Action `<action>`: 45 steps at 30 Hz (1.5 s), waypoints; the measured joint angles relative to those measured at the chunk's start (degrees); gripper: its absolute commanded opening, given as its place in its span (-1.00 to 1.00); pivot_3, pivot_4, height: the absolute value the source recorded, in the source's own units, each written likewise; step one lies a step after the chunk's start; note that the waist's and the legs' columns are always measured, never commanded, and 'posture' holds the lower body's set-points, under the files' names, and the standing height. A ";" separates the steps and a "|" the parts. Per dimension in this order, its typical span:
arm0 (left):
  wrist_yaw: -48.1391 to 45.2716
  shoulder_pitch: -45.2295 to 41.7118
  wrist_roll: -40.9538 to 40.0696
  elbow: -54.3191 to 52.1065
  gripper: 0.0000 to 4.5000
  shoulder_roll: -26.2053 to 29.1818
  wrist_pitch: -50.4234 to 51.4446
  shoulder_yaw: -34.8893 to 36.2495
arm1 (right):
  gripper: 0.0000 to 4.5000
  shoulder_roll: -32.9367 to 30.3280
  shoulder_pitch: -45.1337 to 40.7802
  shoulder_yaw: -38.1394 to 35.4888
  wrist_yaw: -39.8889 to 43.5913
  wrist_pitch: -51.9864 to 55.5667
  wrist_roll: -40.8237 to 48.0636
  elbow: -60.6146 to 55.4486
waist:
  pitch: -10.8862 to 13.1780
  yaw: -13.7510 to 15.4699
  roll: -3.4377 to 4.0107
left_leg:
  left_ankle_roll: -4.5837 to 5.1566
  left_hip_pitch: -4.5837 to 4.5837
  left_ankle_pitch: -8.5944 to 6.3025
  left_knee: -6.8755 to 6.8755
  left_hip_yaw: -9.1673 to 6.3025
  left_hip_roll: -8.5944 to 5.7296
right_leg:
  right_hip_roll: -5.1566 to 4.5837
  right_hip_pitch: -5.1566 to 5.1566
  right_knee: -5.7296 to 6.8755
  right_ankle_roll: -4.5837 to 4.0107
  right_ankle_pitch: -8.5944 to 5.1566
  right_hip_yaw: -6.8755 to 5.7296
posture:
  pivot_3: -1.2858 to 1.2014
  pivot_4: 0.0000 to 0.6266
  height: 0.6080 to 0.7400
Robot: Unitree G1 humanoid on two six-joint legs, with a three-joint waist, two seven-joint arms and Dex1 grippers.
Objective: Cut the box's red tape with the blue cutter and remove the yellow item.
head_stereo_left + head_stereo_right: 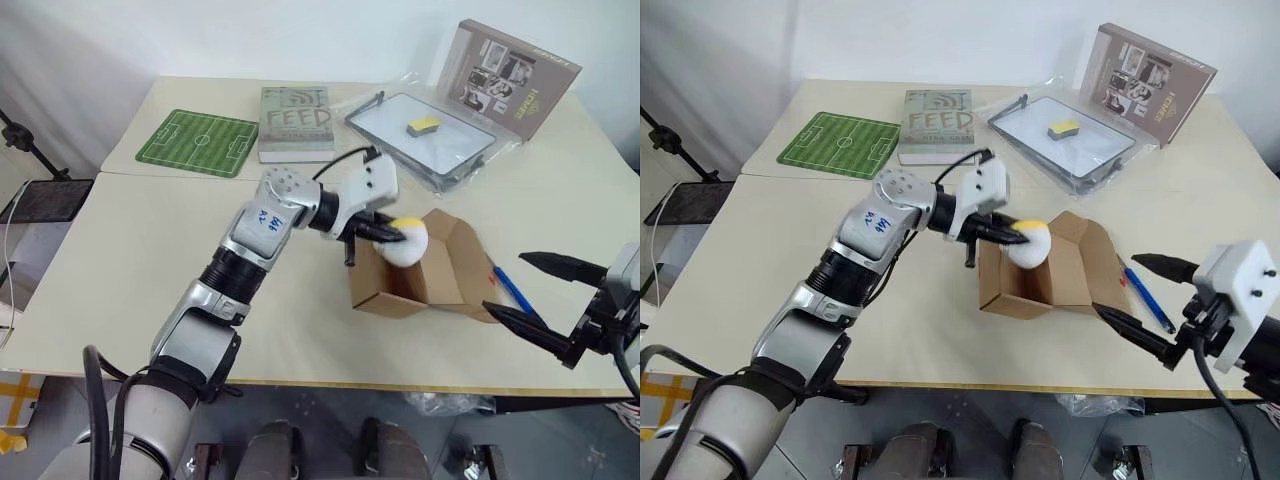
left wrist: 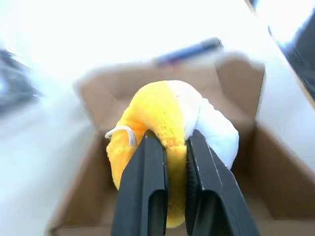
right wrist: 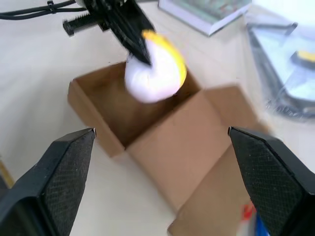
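The brown box (image 1: pixel 440 285) stands open on the table, flaps spread. My left gripper (image 1: pixel 393 234) is shut on the yellow item (image 1: pixel 408 242), a yellow-and-white plush, holding it at the box's open top; the black fingers (image 2: pixel 147 172) pinch its yellow side. The blue cutter (image 1: pixel 516 293) lies on the table just right of the box. A scrap of red tape (image 3: pixel 247 212) shows on the right flap's edge. My right gripper (image 1: pixel 503 283) hovers open to the right of the box, beside the cutter, with nothing between its fingers.
At the back lie a green football-pitch mat (image 1: pixel 198 142), a grey book (image 1: pixel 295 122), a tray in clear plastic (image 1: pixel 455 150) with a yellow sponge (image 1: pixel 423 125), and a printed picture box (image 1: pixel 512 78). The table's front edge (image 1: pixel 330 378) runs just below the box.
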 measured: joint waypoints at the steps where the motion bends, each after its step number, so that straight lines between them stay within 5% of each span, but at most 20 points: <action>1: 1.69 -0.30 -0.58 -0.95 -0.97 -0.05 1.25 1.76 | 1.00 -0.47 -0.84 0.31 0.34 -0.32 0.01 0.67 | 0.00 -0.01 0.00 | 0.00 0.00 0.00 0.00 0.00 0.00 | 0.00 0.00 0.01 0.00 0.00 0.01 | 0.03 -0.52 1.00; 8: 16.96 1.91 1.04 -9.49 -0.97 7.25 11.24 10.14 | 1.00 -2.82 -11.37 6.57 5.09 -3.59 -0.18 10.03 | 0.00 -0.56 0.01 | -0.01 0.37 0.00 -0.19 0.17 -0.05 | 0.02 0.18 0.02 0.00 0.00 0.12 | 0.03 -0.52 1.00; 19: 26.38 24.32 4.90 -25.98 -0.97 19.80 29.14 12.19 | 1.00 -3.45 -30.51 23.74 19.08 -11.59 -7.03 34.27 | 0.06 -1.33 -0.09 | -0.03 0.43 0.00 -0.19 0.19 0.05 | 0.00 0.24 0.01 0.01 0.00 0.17 | 0.03 -0.52 1.00; 20: 26.89 25.46 4.84 -27.31 -0.65 20.48 30.43 12.86 | 1.00 -3.45 -32.25 25.09 19.96 -12.16 -7.85 35.92 | 0.06 -1.40 -0.09 | -0.04 0.44 0.01 -0.19 0.20 0.07 | 0.00 0.24 0.02 0.01 0.00 0.17 | 0.03 -0.52 1.00; 32: 28.77 27.80 0.11 -36.25 0.98 22.76 37.46 17.39 | 1.00 -3.02 -41.69 32.41 26.43 -15.16 -13.47 45.71 | 0.06 -1.48 -0.09 | -0.10 0.45 0.01 -0.20 0.20 0.08 | 0.00 0.23 0.02 0.01 0.00 0.17 | 0.03 -0.52 1.00; 41: 26.20 29.20 -8.57 -41.71 0.98 19.49 30.28 23.46 | 1.00 -3.52 -40.37 31.04 27.67 -15.98 -14.57 46.78 | 0.05 -1.30 -0.09 | -0.19 0.45 -0.04 -0.19 0.20 0.07 | -0.03 0.24 0.02 0.01 0.01 0.18 | 0.03 -0.52 1.00; 45: 21.64 40.76 -14.81 -47.83 0.98 15.22 21.44 24.31 | 1.00 -4.65 -38.93 29.66 28.81 -18.14 -15.76 50.06 | 0.02 -1.64 -0.04 | -0.27 0.53 -0.09 -0.26 0.30 0.10 | -0.01 0.22 0.03 0.01 0.00 0.21 | 0.03 -0.52 1.00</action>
